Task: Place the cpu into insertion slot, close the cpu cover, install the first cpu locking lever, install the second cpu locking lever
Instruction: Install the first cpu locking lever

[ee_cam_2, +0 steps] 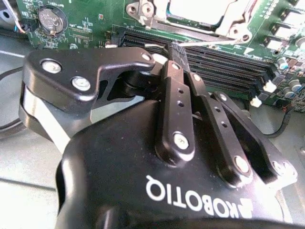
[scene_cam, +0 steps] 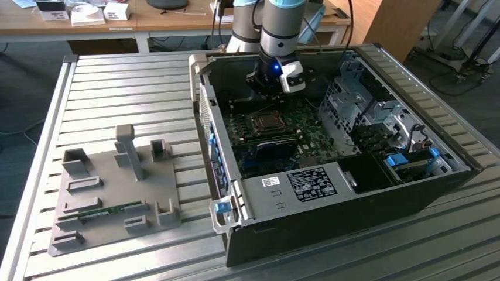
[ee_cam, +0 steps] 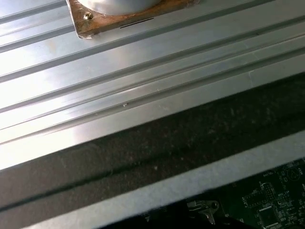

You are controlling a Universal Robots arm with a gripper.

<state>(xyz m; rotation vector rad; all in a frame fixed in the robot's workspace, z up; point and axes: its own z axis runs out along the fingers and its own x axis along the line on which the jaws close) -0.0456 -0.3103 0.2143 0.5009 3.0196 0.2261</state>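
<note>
In the exterior view the arm (scene_cam: pixel 277 29) reaches into the open computer case (scene_cam: pixel 390 193), with its gripper (scene_cam: pixel 267 93) just at twelve o'clock of the insertion slot (scene_cam: pixel 267 122) on the motherboard (scene_cam: pixel 312 137). The second wrist view adds the cpu (ee_cam_2: pixel 198 9) seated there, with the cpu cover (ee_cam_2: pixel 236 24) framing it. The fingers (ee_cam_2: pixel 175 86) are drawn together at the end of a thin locking lever (ee_cam_2: pixel 214 43) (pinched or merely touched, I cannot tell). The first wrist view shows the ribbed table (ee_cam: pixel 143 71) and the case wall (ee_cam: pixel 143 152).
</note>
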